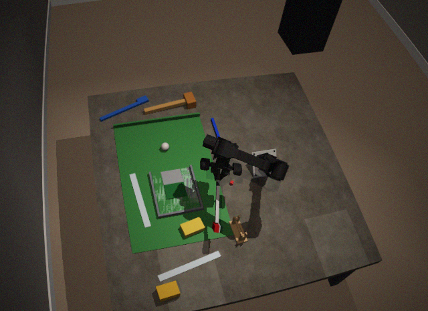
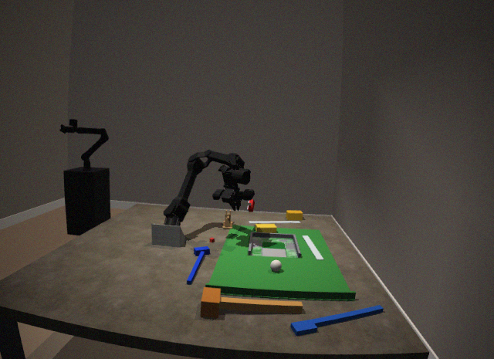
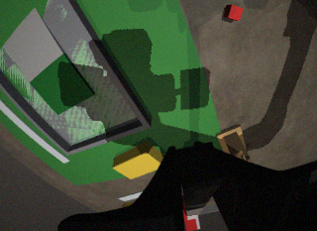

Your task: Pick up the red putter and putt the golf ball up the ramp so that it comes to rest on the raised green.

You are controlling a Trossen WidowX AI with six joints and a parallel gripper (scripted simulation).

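My gripper [image 1: 217,182] [image 2: 236,207] is shut on the red putter and holds it above the table, beside the mat's arm-side edge. The putter's pale shaft [image 1: 217,204] points away from the ball; its red head [image 1: 216,227] [image 2: 251,205] [image 3: 190,223] is raised clear of the surface. The fingers hide the grip end. The white golf ball [image 1: 165,146] [image 2: 275,265] rests on the green mat [image 1: 138,145] [image 2: 243,273]. The light grey ramp [image 1: 172,176] [image 2: 273,252] [image 3: 31,45] leads to the dark raised green [image 1: 170,192] [image 3: 50,87], inside grey walls.
A wooden stand [image 1: 238,231] [image 2: 228,224] and a yellow block [image 1: 192,227] [image 2: 265,228] [image 3: 136,164] are near the putter head. A small red cube [image 1: 231,182] [image 2: 211,240] [image 3: 234,13] and a blue mallet [image 1: 215,127] [image 2: 195,267] lie near the arm. An orange mallet [image 1: 166,106] [image 2: 259,305] lies behind the mat's raised edge.
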